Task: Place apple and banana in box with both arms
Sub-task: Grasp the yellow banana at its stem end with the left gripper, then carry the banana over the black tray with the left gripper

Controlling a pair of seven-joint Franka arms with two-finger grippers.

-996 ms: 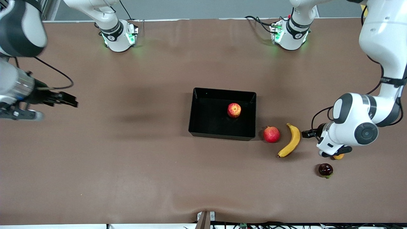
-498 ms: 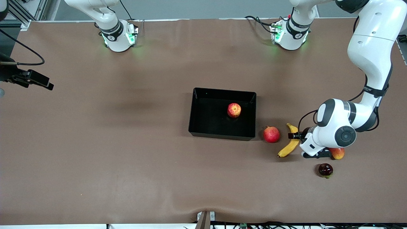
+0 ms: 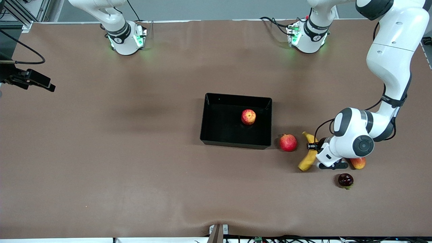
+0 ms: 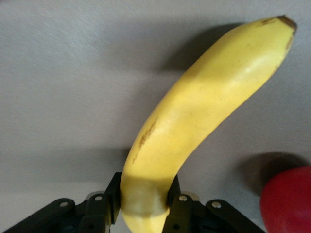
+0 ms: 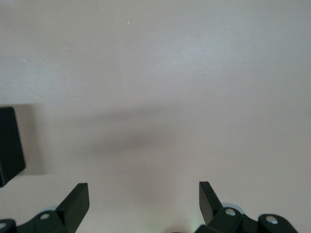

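Observation:
The banana (image 3: 306,162) lies beside the box (image 3: 211,135), toward the left arm's end of the table. My left gripper (image 3: 314,148) is shut on the banana. In the left wrist view the banana (image 4: 204,102) runs out from between the fingers of my left gripper (image 4: 144,200), which press both its sides. The apple (image 3: 248,116) rests inside the black box. My right gripper (image 3: 47,86) is open and empty over the table edge at the right arm's end. In the right wrist view my right gripper (image 5: 142,199) shows only bare table between its fingers.
A pinkish-red round fruit (image 3: 288,142) sits between the box and the banana, and it also shows in the left wrist view (image 4: 286,201). A red-yellow mango (image 3: 358,162) and a dark fruit (image 3: 345,180) lie by the left arm's wrist.
My left gripper moved toward the box onto the banana and closed on it, and the banana turned a little. My right gripper drew back to the table's edge.

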